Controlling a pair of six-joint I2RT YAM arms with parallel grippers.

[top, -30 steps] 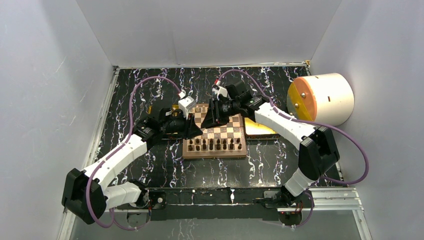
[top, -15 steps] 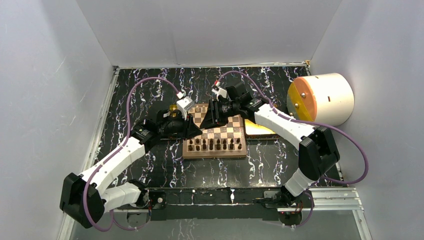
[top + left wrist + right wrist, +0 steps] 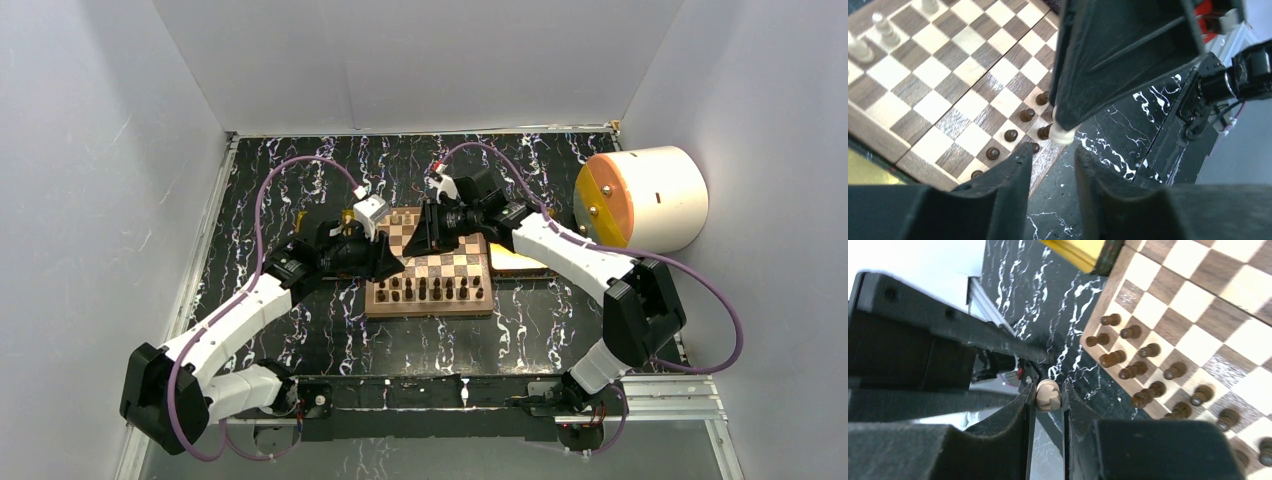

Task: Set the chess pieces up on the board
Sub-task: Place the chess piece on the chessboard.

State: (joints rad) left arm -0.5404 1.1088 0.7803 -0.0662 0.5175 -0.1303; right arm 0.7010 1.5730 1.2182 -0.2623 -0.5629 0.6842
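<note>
The board [image 3: 455, 266] lies mid-table, with dark brown pieces [image 3: 430, 290] filling its near rows. My right gripper [image 3: 414, 247] is shut on a cream chess piece [image 3: 1048, 395] with a notched top and holds it above the board's left near corner. The held piece also shows in the left wrist view [image 3: 1063, 135], sticking out below the right fingers. My left gripper [image 3: 393, 266] is open and empty, its fingertips [image 3: 1020, 157] just beneath and either side of that piece without touching it. A few cream pieces [image 3: 885, 30] stand on the board's far squares.
A gold tray [image 3: 520, 260] lies against the board's right side, and another gold edge [image 3: 863, 170] is beside the board on the left. A large white cylinder with an orange face [image 3: 640, 195] sits at the right. The table [image 3: 300, 330] is black marble.
My left gripper has opened a little, staying in about the same place. My right gripper stays over the board's left side, now holding the cream piece.
</note>
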